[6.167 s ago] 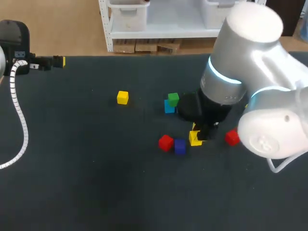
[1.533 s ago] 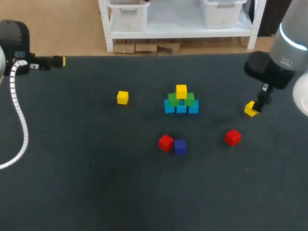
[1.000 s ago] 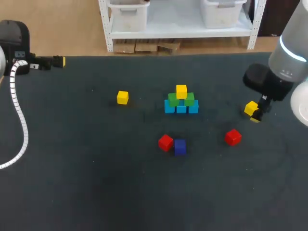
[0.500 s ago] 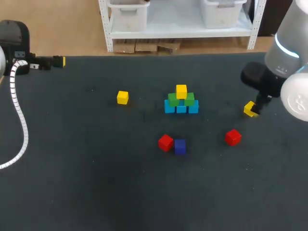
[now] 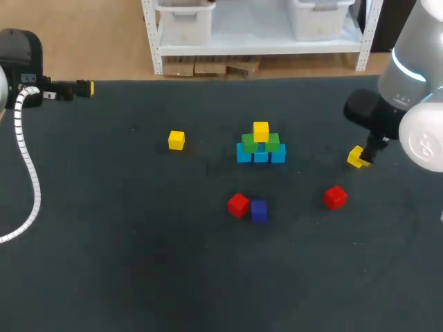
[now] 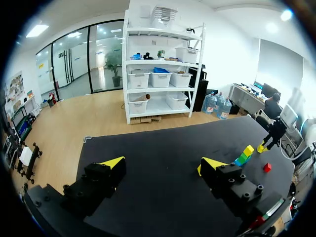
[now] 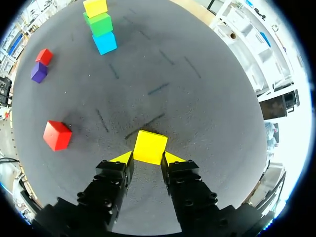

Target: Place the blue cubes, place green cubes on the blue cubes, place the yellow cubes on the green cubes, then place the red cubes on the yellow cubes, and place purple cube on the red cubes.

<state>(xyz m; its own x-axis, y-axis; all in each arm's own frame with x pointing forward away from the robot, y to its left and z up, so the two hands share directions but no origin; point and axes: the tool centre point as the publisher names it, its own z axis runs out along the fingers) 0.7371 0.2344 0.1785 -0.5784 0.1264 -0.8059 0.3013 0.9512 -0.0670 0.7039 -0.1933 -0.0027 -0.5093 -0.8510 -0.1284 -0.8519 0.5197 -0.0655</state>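
Mid-table stands a stack: three blue cubes (image 5: pixel 260 156) in a row, two green cubes (image 5: pixel 249 143) on them, and one yellow cube (image 5: pixel 260 131) on top. My right gripper (image 5: pixel 361 159) is at the right side, shut on a second yellow cube (image 7: pixel 150 146) (image 5: pixel 356 157) held low over the cloth. A third yellow cube (image 5: pixel 176 140) lies left of the stack. In front of the stack lie a red cube (image 5: pixel 238 205) and a purple cube (image 5: pixel 259 210), touching. Another red cube (image 5: pixel 335 197) lies near the right gripper. My left gripper (image 6: pixel 161 163) is open and empty at the far left edge.
The table is covered in dark cloth (image 5: pixel 138 263). A white ribbed cable (image 5: pixel 28 173) from the left arm hangs over the left side. The wide front and left areas hold no cubes.
My right gripper's fingers have closed on the yellow cube at the right. The arm and cube have shifted slightly left. The left arm has not moved.
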